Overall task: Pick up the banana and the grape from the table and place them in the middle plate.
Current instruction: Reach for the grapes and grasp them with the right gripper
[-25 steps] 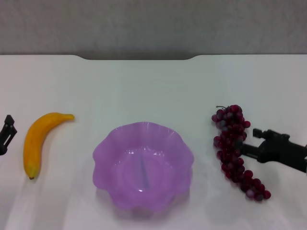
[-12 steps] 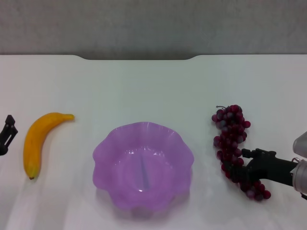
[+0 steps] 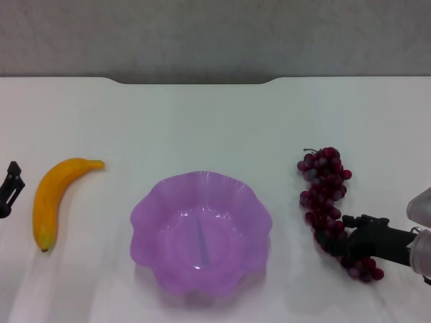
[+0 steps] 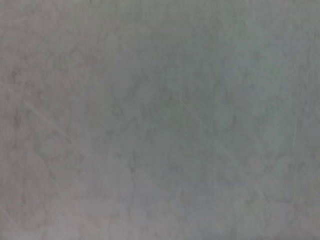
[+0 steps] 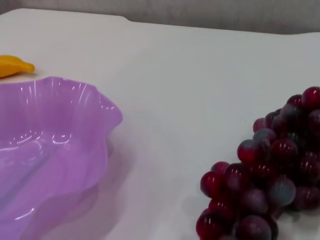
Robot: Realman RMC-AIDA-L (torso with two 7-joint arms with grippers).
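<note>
From my station nothing counts as done yet: the middle plate (image 3: 201,232) sits empty on the white bench (image 3: 215,121), near its front edge and midway between the two fruits, so both placements are left to do.

The grape (image 3: 331,208) lies on the bench to the plate's right, apart from its rim. Its long axis runs from the far end, where the thin stem shows, toward me and slightly rightward, the narrow tail pointing to the near right corner. In my right wrist view the bunch (image 5: 272,170) fills the right side, with the plate's wavy wall (image 5: 60,130) across a strip of bare bench.

The banana (image 3: 55,198) rests to the plate's left, well apart from it. Its long axis runs mostly near to far, curved, with the dark tip nearest me and the stem end angled away toward the plate.

My right gripper (image 3: 350,235) reaches in from the right, low against the lower half of the grape bunch. Its jaws are open, but I cannot tell whether they have anything.

My left gripper (image 3: 9,188) sits at the bench's left edge beside the banana, not touching it; how wide its jaws are I cannot tell. The left wrist view shows only a blank grey surface.
</note>
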